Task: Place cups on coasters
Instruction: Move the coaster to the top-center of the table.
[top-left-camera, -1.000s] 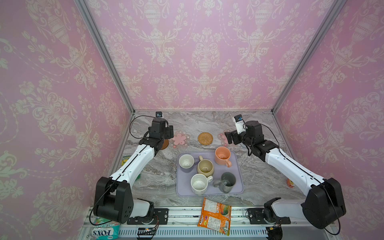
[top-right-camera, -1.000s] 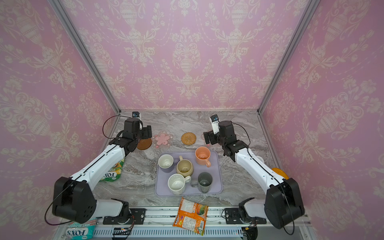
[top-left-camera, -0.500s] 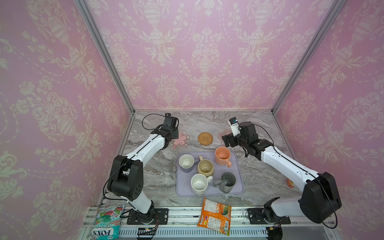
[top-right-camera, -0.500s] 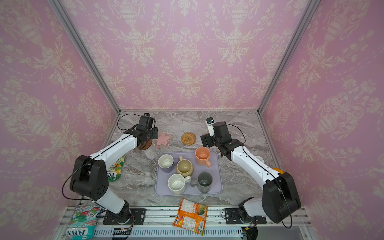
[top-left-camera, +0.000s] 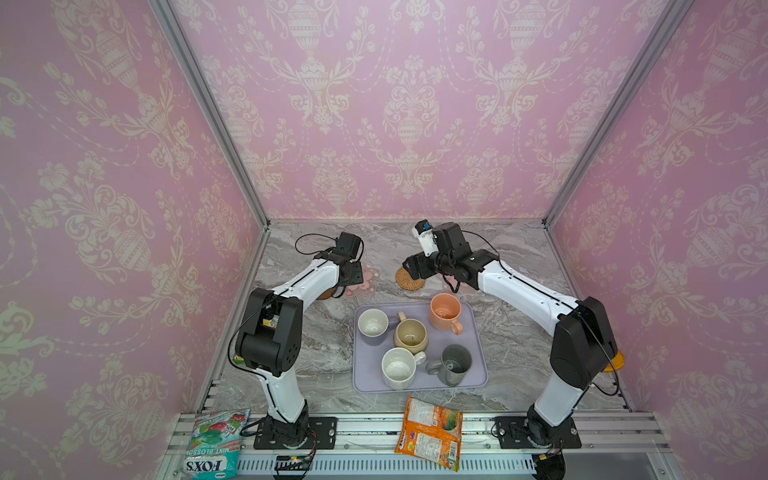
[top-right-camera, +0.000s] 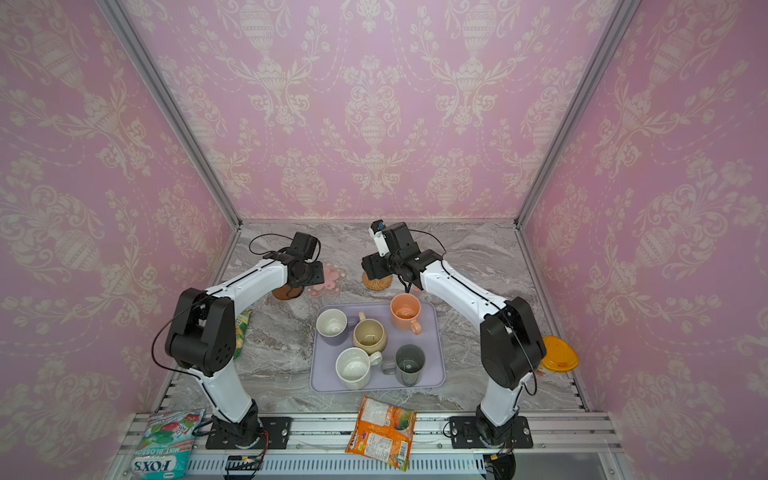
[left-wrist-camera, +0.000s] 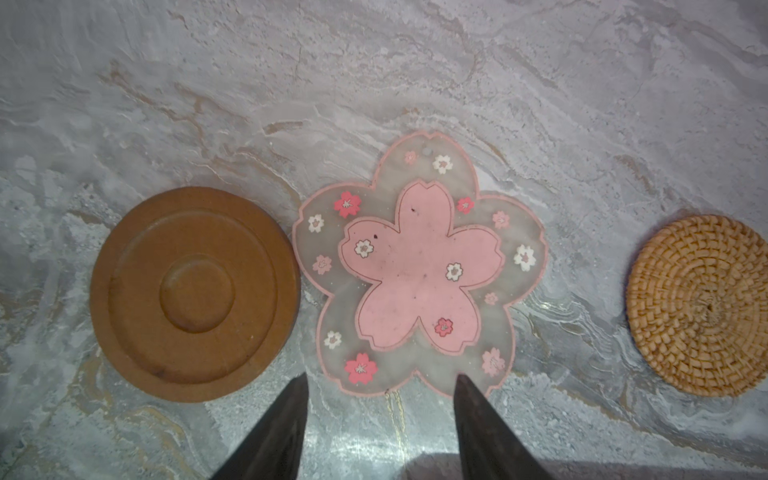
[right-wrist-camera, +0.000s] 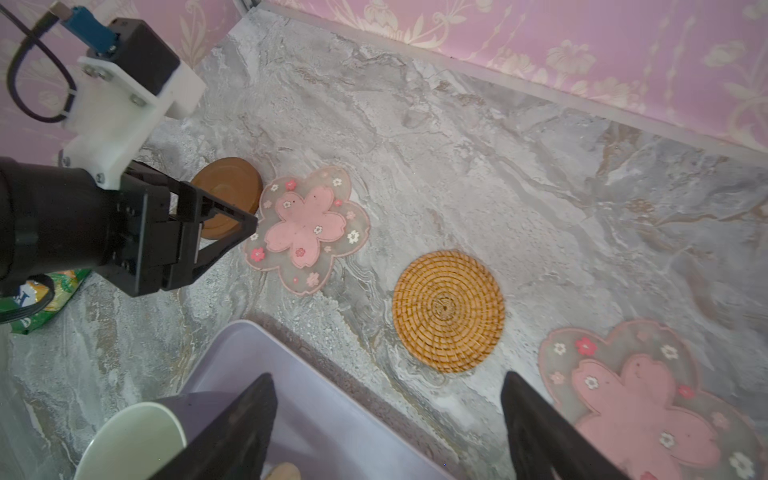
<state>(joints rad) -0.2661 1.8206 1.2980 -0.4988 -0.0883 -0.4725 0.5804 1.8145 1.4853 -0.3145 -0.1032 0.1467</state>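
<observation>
Left end effector (left-wrist-camera: 381, 376) near flat coaster (left-wrist-camera: 419, 266)

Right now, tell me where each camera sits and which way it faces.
Both top views: high behind the arm bases, looking down and forward; left arm and right arm show whole.
Left wrist: on the left arm, facing down at brown disc, flower coaster, rattan coaster; open left gripper shows.
Right wrist: on the right arm, slanting across the table toward the left gripper; open right gripper shows.
Shared: both wrist views show those three coasters.
</observation>
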